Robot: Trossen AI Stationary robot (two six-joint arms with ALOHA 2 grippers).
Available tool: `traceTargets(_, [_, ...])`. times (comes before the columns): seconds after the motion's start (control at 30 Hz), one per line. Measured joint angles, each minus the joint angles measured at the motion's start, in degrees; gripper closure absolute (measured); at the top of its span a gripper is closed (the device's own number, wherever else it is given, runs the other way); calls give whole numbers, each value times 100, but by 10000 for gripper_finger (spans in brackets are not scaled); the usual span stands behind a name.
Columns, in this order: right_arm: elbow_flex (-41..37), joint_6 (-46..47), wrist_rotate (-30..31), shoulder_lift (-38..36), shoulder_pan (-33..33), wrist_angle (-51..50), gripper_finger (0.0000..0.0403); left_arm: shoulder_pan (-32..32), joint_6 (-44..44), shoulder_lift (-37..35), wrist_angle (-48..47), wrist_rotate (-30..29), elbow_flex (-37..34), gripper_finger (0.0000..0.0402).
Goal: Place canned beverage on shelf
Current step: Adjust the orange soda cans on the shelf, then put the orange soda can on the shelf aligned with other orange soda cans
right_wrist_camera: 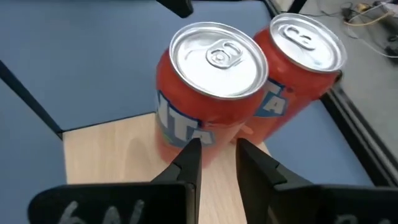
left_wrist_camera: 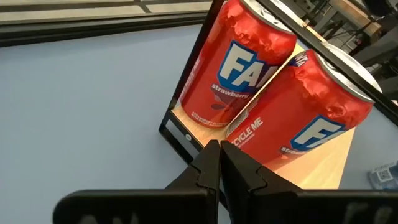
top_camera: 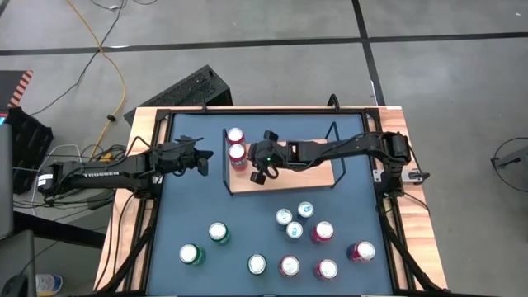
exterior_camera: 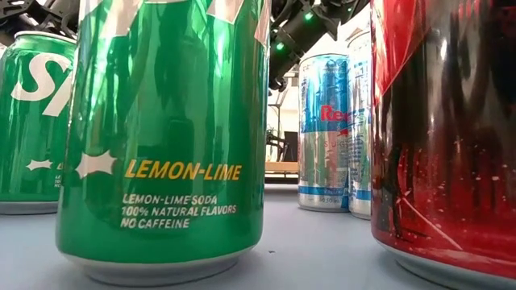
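The shelf (top_camera: 289, 175), a light-wood board with black wire end frames, lies at the table's far middle. Two red cans (top_camera: 235, 136) (top_camera: 238, 154) stand upright on its left end. They also show in the left wrist view (left_wrist_camera: 233, 62) and the right wrist view (right_wrist_camera: 208, 93). My right gripper (top_camera: 262, 172) hovers over the board just right of the nearer red can, its fingers (right_wrist_camera: 189, 158) a narrow gap apart and empty. My left gripper (top_camera: 203, 157) is shut and empty (left_wrist_camera: 219, 165), just left of the shelf's left end frame (left_wrist_camera: 180, 134).
Loose cans stand on the near half of the dark-blue tabletop: green ones (top_camera: 218, 233) at near left, slim blue ones (top_camera: 294, 221) in the middle, red ones (top_camera: 361, 252) at near right. The shelf's right part (top_camera: 313, 169) is bare under my right arm.
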Motion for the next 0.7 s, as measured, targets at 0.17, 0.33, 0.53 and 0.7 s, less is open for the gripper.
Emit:
traceTargets(0.17, [0,-181,-269,-2,-17,218,317,0,-4,0,4,2,0,401])
traceTargets(0.33, [0,-186,-315,-2,-44,371,317,0,-37,1,2,2,0,402])
traceTargets(0.53, [0,-142,-296,-18,-26,3,317,0,-52,1,1,4,0,401])
traceTargets(0.7, [129,215,-279,-596,134,-1160,317,0,-52,1,-1,11,0,401])
